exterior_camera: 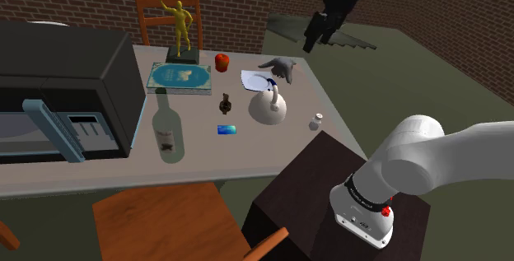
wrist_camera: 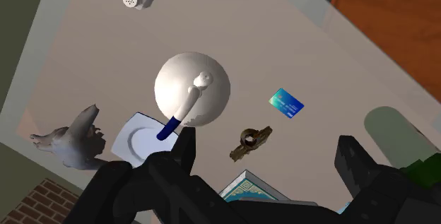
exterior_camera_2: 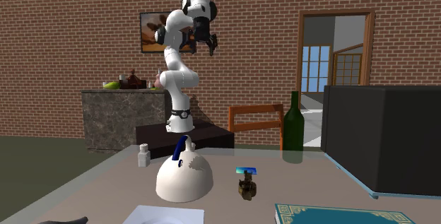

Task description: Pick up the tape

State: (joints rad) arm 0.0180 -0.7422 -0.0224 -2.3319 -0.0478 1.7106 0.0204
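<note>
- Your claw (exterior_camera: pixel 317 30) hangs high above the far end of the bench (exterior_camera: pixel 272 151), fingers spread apart and holding nothing.
- The tape (exterior_camera: pixel 225 103), a small brown piece, sits on the bench well below the claw and apart from it.
- In the shoulder view you find the tape just left of the white kettle (exterior_camera: pixel 268 108), near the corner of the blue patterned book (exterior_camera: pixel 179 76), with the blue card (exterior_camera: pixel 227 129) on its near side.
- In the wrist view the tape (wrist_camera: pixel 249 139) lies beyond the gap between the fingers (wrist_camera: pixel 185 148); nothing touches it.
- The kettle's handle is blue at one end.
- A small white shaker (exterior_camera: pixel 315 122) stands beyond the kettle, near the bench edge.
- A green bottle (exterior_camera: pixel 167 132) stands upright beside the dark microwave (exterior_camera: pixel 62 82).
- A grey animal figure (exterior_camera: pixel 280 67) rests by a white sheet (exterior_camera: pixel 249 78).
</note>
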